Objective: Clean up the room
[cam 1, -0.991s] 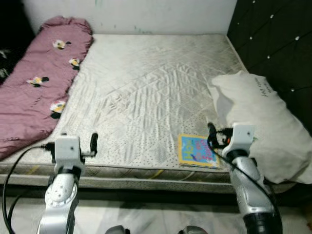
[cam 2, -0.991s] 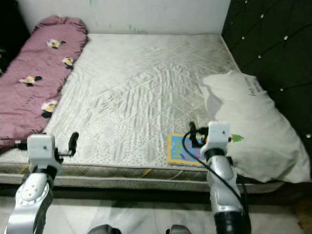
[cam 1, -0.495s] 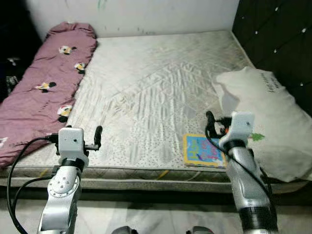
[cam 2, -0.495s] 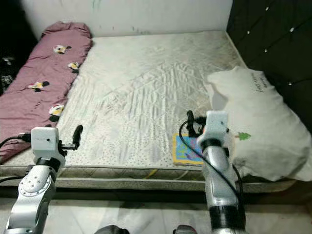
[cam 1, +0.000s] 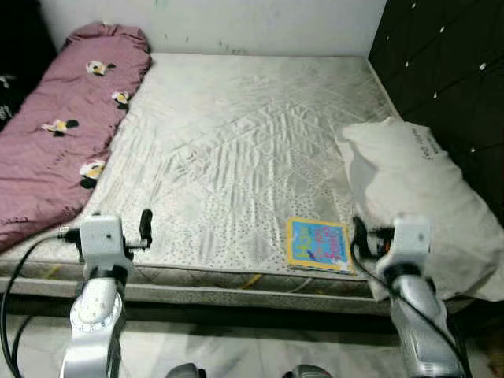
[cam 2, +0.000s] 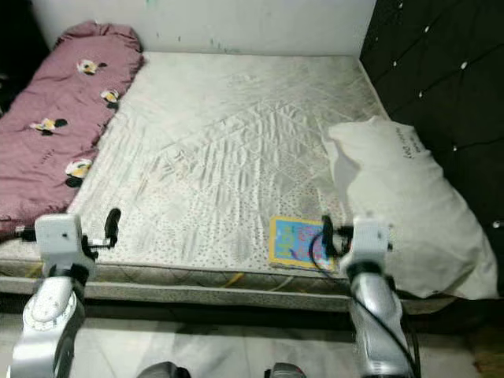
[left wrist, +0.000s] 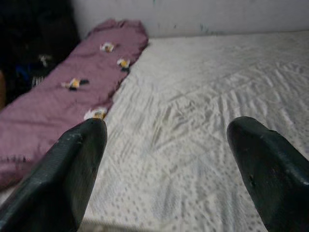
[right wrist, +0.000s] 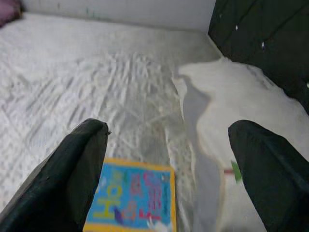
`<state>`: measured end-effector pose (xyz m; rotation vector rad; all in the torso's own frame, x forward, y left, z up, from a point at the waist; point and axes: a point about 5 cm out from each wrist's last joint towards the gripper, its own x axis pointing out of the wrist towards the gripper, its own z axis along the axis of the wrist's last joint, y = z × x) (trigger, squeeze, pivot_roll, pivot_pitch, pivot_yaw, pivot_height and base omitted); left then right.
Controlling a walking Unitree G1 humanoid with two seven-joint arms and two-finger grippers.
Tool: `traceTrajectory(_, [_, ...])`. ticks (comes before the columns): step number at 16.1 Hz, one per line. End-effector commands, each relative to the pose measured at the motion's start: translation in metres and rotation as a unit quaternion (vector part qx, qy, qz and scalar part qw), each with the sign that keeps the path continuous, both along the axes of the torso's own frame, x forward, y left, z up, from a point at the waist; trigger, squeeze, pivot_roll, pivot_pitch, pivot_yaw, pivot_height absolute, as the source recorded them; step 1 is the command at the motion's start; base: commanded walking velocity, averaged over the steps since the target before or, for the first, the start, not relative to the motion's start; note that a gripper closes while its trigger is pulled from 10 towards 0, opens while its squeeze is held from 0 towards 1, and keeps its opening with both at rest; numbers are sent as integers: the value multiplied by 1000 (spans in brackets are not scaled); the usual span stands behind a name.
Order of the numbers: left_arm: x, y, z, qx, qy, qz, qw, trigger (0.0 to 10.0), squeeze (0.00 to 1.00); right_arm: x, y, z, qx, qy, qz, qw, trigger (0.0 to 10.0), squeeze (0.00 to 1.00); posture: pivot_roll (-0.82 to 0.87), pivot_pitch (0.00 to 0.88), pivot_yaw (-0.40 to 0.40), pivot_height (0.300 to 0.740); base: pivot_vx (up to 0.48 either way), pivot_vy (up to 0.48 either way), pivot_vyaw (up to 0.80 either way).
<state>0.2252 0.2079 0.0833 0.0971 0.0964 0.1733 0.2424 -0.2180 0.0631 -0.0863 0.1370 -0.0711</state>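
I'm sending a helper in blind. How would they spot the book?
Start at the mattress and go to its near edge, next to the white pillow by the dark headboard. The book lies flat there, the only bright blue and yellow thing on the pale bed.

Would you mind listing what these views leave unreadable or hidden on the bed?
- Book: cover lettering too small in the eye views; near edge cut off in the right wrist view.
- Pillow: its print too small; near corner hidden behind the right end effector.
- Pink blanket: cut off by the left edge.
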Motion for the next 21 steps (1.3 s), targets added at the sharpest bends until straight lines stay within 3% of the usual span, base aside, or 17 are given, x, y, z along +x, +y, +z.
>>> traceTrajectory(1, [-3,1,4,2,-5,4,1000,10000,0,5,2,9,-2,-16,10,1000,10000,0,-15,0,-17,740,0,0,0])
traceTrajectory(3, [-8,-1,-2,-17,5,9,1000,10000,0,15,4,9,5,-13,5,1000,10000,0,-20,0,-11,740,0,0,-800])
traceTrajectory(7, [6,-6,4,-23,-1,-7,1000,10000,0,23,8,17,11,-26,13,1000,10000,0,-36,0,-1,740,0,76,-800])
traceTrajectory(9, [6,-7,6,-22,-2,-13,1000,10000,0,24,11,21,21,-35,15,999,10000,0,-40,0,1,740,0,317,-625])
traceTrajectory(16, [0,-11,5,-12,4,-23,1000,10000,0,28,21,23,43,-32,23,998,10000,0,-30,0,-20,740,0,47,0])
traceTrajectory(21, [-5,-9,3,-35,7,-17,999,10000,0,26,17,22,41,-24,28,998,10000,0,-31,0,-27,740,0,0,0])
